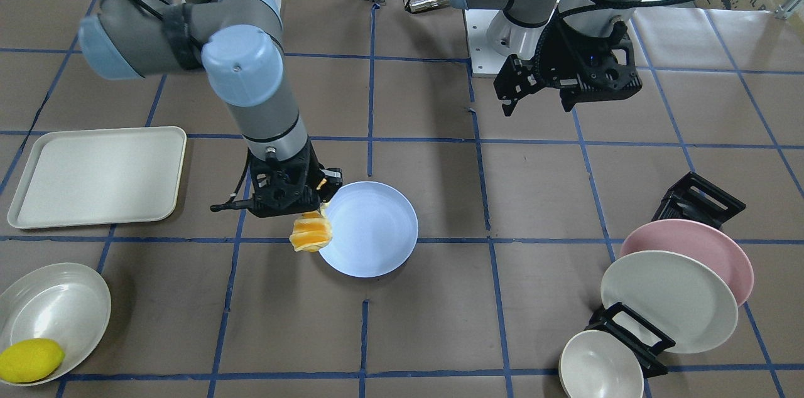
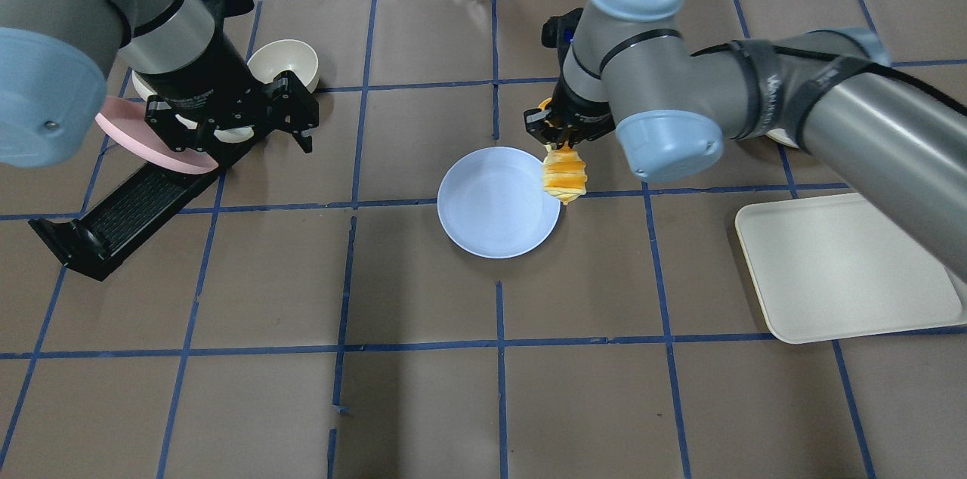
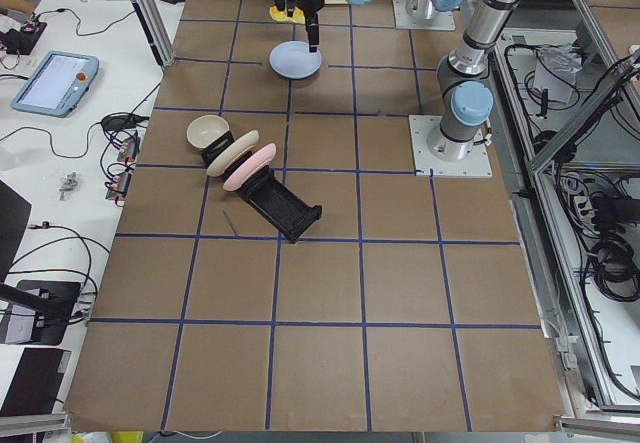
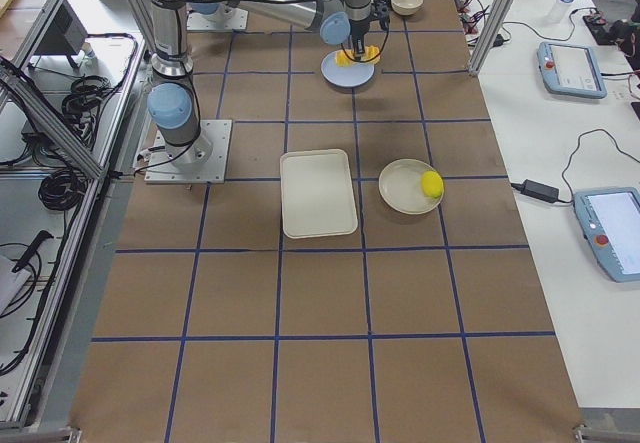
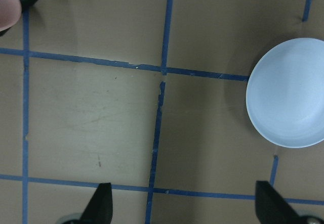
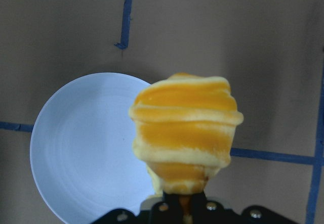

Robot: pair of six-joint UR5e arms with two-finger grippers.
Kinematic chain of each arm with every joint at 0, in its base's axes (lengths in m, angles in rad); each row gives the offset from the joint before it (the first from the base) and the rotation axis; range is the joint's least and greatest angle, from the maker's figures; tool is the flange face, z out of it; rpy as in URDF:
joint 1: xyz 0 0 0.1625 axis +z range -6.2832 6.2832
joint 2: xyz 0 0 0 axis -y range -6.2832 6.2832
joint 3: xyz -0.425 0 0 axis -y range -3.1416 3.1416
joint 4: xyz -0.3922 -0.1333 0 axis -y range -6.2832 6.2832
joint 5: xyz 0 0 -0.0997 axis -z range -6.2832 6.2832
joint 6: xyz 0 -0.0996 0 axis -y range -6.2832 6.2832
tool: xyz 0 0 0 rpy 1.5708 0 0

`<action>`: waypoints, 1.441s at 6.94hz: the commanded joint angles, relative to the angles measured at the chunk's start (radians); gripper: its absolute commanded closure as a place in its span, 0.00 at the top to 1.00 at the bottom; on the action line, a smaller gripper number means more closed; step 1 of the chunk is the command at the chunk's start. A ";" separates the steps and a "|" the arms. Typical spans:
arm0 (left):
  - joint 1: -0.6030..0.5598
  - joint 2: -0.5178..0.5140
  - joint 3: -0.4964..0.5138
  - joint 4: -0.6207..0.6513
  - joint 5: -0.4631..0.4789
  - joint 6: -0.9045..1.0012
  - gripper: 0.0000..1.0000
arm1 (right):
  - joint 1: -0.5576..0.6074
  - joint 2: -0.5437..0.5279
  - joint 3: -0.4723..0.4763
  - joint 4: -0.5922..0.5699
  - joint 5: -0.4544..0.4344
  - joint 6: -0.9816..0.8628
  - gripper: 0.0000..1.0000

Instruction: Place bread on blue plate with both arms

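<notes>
Bread (image 1: 309, 233), where have you got it?

"I have it hanging end-down from the right gripper (image 1: 319, 202), jaws pinched on its top end. It hangs over the rim of the blue plate (image 1: 377, 228), on the side nearer the cream tray (image 1: 97, 175). Its lower tip does not touch the plate."

"And the other arm?"

"My left gripper (image 1: 537, 108) hovers over the bare bench (image 1: 440, 322), jaws wide with nothing between them. It is between the blue plate and the rack (image 1: 697, 194) that holds the pink plate (image 1: 703, 247)."

"The blue plate itself?"

"Flat on the bench near the middle. In my right wrist view the striped loaf covers one edge of it."
</notes>
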 commanded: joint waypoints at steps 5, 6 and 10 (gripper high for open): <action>-0.010 -0.007 0.068 -0.033 0.004 0.023 0.99 | 0.152 0.135 0.001 -0.064 -0.109 0.123 0.04; -0.008 -0.008 0.067 -0.030 0.010 0.050 0.99 | 0.158 0.135 -0.007 -0.064 -0.089 0.123 0.04; -0.008 -0.021 0.076 -0.012 0.009 0.064 0.99 | 0.157 0.134 0.004 -0.099 -0.086 0.109 1.00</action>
